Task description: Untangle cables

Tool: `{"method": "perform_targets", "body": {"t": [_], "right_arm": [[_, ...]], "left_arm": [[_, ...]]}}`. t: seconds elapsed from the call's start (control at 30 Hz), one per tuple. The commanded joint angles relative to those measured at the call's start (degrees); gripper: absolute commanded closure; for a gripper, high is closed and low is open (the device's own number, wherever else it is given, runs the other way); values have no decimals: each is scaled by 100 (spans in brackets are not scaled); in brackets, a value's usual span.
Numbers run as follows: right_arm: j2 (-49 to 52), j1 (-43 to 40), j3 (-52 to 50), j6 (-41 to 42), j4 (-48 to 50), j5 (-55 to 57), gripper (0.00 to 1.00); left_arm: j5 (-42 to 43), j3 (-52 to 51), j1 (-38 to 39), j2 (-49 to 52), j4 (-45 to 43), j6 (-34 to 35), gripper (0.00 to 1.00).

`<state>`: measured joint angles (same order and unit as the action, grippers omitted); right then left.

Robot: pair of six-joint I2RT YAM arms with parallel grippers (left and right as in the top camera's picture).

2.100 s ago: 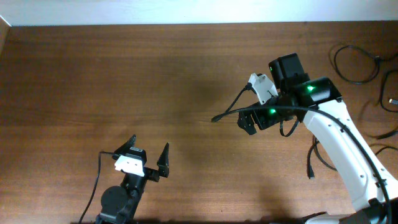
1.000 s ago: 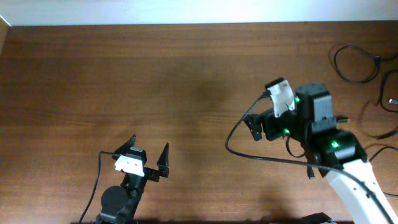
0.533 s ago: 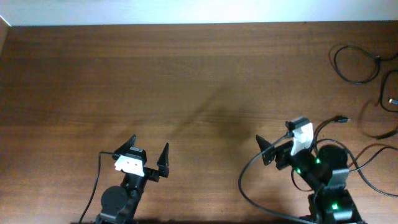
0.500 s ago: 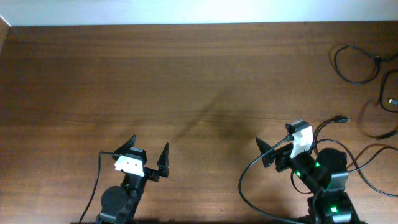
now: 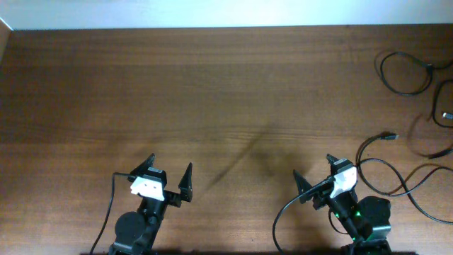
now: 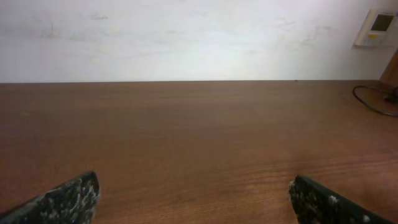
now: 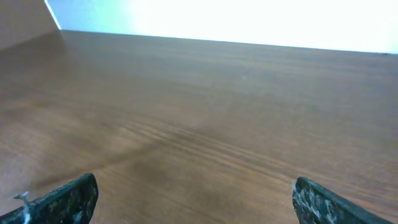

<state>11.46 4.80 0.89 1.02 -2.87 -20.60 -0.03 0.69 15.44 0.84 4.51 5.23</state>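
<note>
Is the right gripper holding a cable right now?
No, the right gripper stands open and empty, and the cables lie apart from it.

A dark brown wooden table (image 5: 212, 92), its grain running side to side, carried thin black cables (image 5: 382, 69) along its right side: one loose loop near the far right corner, another curve (image 5: 414, 131) at the right edge, and a nearer cord ending in a small plug (image 5: 388, 135).

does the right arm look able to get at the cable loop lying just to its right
Probably yes. The right gripper is open and empty, and the cable loop lies on the table close beside that arm with nothing between them.
</note>
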Motion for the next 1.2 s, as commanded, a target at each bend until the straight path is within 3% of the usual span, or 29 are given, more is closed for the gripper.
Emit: {"method": "perform_targets", "body": {"t": [0.0, 0.23, 0.5, 1.17], "right_arm": [[-299, -39, -57, 35, 9, 334, 1], [-1130, -39, -57, 39, -20, 638, 1], [-1130, -37, -57, 459, -76, 1056, 1], [-1099, -37, -57, 461, -61, 970, 1]], "left_arm": [[-20, -17, -22, -50, 31, -11, 1], [-20, -17, -22, -50, 31, -11, 1], [-20, -17, -22, -50, 31, -11, 1], [-20, -17, -22, -50, 31, -11, 1]]}}
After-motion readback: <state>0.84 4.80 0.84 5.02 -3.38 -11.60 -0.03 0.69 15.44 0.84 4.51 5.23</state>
